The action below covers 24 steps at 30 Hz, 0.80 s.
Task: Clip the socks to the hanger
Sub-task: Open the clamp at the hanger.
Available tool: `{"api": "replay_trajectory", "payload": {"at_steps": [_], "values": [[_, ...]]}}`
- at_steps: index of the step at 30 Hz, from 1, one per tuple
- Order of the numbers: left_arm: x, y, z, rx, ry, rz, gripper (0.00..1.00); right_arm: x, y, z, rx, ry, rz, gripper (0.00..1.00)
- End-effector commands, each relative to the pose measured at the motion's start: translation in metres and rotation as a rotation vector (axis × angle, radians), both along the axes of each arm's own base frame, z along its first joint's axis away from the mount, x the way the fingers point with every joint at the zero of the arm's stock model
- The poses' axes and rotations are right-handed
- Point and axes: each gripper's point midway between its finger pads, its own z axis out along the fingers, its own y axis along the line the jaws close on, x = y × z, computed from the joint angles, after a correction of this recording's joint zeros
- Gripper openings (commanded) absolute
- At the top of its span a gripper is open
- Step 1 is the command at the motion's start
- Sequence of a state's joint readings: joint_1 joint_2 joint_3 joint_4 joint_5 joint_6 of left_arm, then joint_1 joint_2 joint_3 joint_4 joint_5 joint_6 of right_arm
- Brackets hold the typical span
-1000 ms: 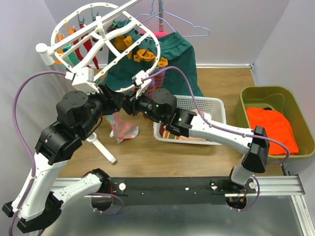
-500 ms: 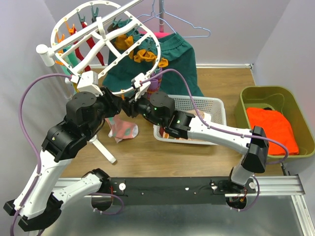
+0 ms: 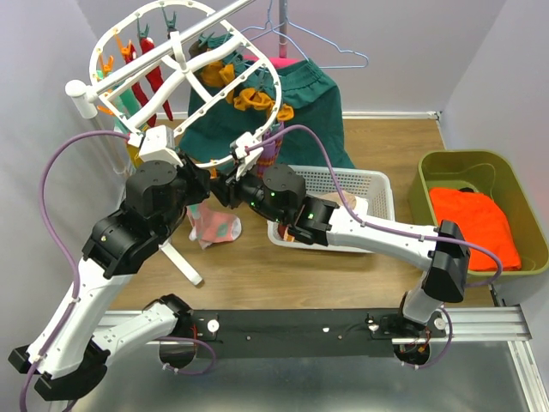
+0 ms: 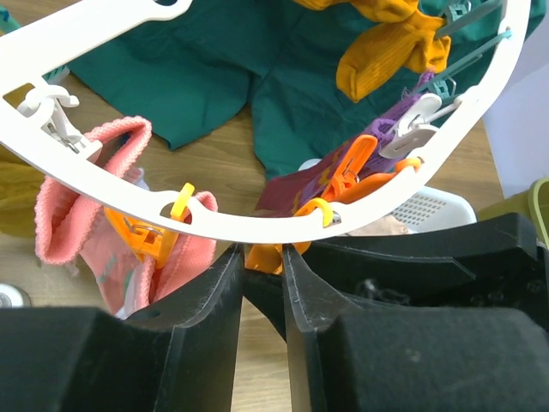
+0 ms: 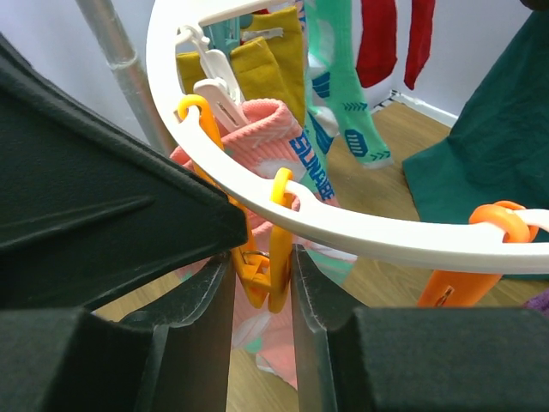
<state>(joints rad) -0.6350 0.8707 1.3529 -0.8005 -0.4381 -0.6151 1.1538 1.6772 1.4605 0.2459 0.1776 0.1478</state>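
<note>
At the far left the one white hanger [image 3: 177, 50] hangs tilted from a pole. On its left side the right wrist view shows two red socks [image 5: 377, 34], one teal patterned sock [image 5: 343, 112] and two mustard socks [image 5: 257, 69], all clipped. One pink sock [image 3: 214, 230] dangles below the near rim, down toward the wooden floor. Both arms meet under that rim. The left gripper [image 4: 263, 262] has its two fingers drawn close, with the tail of an orange clip [image 5: 279, 232] filling the narrow gap between the tips. The right gripper [image 5: 262, 275] faces it, and its two fingers squeeze that clip from either side, just below the clip's loop on the rim. Behind hangs one dark green garment [image 3: 313, 103], with two wire hangers [image 3: 322, 39] above it. Right of the arms stands one white mesh basket [image 3: 377, 176], then one green bin [image 3: 467, 159] holding one orange cloth [image 3: 476, 227].
</note>
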Motion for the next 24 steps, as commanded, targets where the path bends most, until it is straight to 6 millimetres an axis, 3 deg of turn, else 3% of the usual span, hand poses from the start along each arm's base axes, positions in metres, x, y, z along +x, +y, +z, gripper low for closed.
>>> {"api": "replay_trajectory", "payload": {"at_steps": [1, 9, 17, 24], "values": [[0.008, 0.005, 0.005, -0.01, -0.031, 0.052, 0.29, -0.015, 0.002, 0.001, -0.004, -0.021, 0.051, 0.38], [0.012, 0.007, 0.005, -0.002, -0.047, 0.073, 0.16, -0.021, 0.0, 0.001, 0.0, -0.035, 0.079, 0.47], [0.013, 0.014, 0.007, 0.009, -0.064, 0.099, 0.13, -0.028, -0.01, 0.002, -0.01, -0.043, 0.11, 0.6], [0.011, 0.015, 0.016, -0.002, -0.088, 0.096, 0.13, -0.019, -0.031, 0.013, 0.088, -0.023, 0.279, 0.62]]}}
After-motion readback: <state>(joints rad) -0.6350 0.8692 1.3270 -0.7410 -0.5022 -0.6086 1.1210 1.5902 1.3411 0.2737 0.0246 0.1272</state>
